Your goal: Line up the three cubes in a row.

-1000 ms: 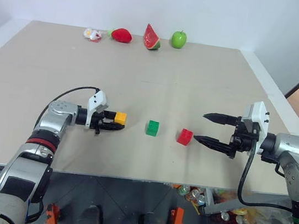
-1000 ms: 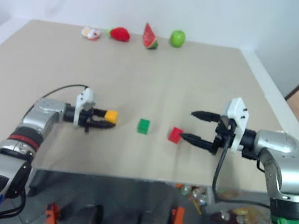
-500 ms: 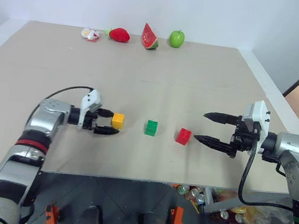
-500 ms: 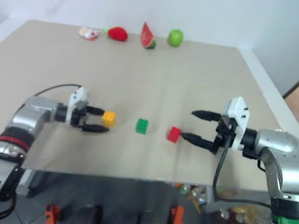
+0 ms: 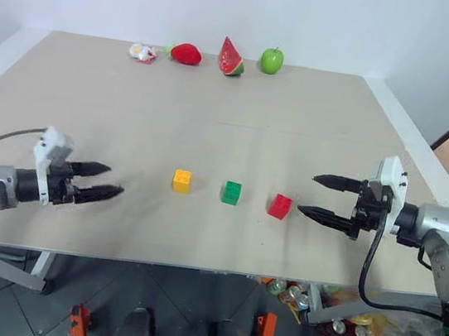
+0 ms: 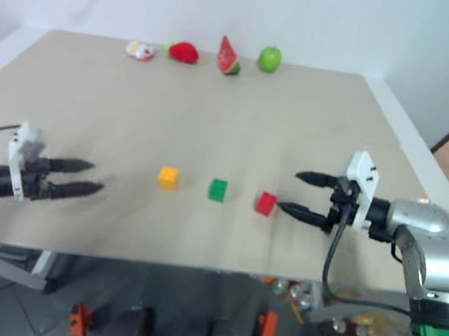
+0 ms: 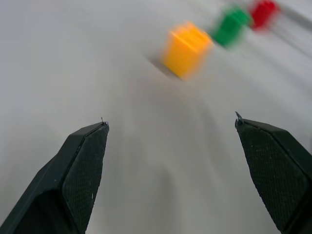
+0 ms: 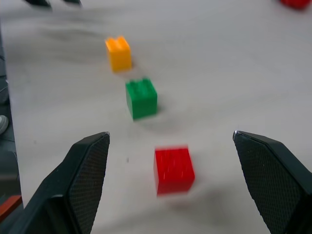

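Observation:
Three studded cubes sit in a row on the beige table (image 5: 214, 125) near its front: a yellow-orange cube (image 5: 182, 180), a green cube (image 5: 232, 192) and a red cube (image 5: 279, 206). My left gripper (image 5: 110, 183) hangs open well to the left of the yellow-orange cube, holding nothing. My right gripper (image 5: 309, 194) stands open just right of the red cube, apart from it. In the right wrist view the red cube (image 8: 173, 169), green cube (image 8: 141, 98) and yellow-orange cube (image 8: 119, 53) run away from the fingers. The left wrist view has the yellow-orange cube (image 7: 186, 49) ahead of the open fingers.
Along the table's far edge lie a toy strawberry (image 5: 185, 53), a watermelon slice (image 5: 230, 57), a green apple (image 5: 271, 59) and a small white-and-red item (image 5: 143, 52). The table's front edge runs just below both grippers. A white rim borders the right side.
My left gripper opened, let go of the yellow-orange cube and pulled back far to the left. The cube stays on the table. The right gripper barely moved.

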`<state>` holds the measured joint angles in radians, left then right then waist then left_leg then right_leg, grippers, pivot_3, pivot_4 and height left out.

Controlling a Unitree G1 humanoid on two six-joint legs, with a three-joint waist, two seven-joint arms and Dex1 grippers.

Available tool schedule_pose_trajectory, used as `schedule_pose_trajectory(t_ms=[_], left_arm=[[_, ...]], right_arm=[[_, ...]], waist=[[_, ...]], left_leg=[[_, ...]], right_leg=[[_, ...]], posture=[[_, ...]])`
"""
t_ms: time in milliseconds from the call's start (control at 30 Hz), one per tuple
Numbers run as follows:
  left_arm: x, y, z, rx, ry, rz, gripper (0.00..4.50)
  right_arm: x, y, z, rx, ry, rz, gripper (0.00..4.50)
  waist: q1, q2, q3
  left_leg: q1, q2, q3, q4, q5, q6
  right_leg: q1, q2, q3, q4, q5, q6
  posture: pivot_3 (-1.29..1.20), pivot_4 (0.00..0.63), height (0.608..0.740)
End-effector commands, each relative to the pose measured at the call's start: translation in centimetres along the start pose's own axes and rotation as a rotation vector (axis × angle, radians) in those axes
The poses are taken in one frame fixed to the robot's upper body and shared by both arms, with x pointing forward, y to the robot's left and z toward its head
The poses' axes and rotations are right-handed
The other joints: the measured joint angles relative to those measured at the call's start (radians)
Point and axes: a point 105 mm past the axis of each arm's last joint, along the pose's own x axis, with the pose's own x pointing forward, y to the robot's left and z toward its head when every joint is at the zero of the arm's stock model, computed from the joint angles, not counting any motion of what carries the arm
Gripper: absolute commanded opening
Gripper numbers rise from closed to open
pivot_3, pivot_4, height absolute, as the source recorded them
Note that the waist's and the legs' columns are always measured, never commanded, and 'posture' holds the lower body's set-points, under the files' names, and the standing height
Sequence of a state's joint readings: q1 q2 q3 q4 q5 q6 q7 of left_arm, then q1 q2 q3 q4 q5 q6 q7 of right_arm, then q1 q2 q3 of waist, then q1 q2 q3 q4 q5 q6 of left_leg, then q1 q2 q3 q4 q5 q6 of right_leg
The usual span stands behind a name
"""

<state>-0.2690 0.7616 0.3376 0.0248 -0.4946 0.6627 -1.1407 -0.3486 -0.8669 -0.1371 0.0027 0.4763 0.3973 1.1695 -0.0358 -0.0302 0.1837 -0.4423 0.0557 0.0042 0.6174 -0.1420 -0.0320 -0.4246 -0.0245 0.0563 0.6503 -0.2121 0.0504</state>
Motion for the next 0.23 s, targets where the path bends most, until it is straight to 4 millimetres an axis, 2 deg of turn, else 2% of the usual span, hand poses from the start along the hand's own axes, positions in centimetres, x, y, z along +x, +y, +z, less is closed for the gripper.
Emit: schedule_pose_trajectory(t_ms=[33, 233], left_arm=[[-0.8, -0.6, 0.2, -0.004, -0.044, 0.037, 4.29], [-1.1, -1.5, -1.4, -0.03, -0.038, 0.056, 4.29]], right_arm=[[-1.9, -1.0, -0.4, 0.008, 0.001, -0.097, 4.22], [-3.8, -1.3, -2.0, 0.063, 0.023, -0.176, 4.22]], waist=[[0.0, 0.0, 0.0], [0.0, 0.0, 0.0]], left_leg=[[0.0, 0.0, 0.001, 0.0, 0.0, 0.0], [0.0, 0.001, 0.002, -0.001, 0.0, 0.0]], right_leg=[[0.0, 0.0, 0.0, 0.0, 0.0, 0.0], [-0.001, 0.001, 0.001, 0.0, 0.0, 0.0]], posture=[[0.0, 0.15, 0.74], [0.0, 0.15, 0.74]])
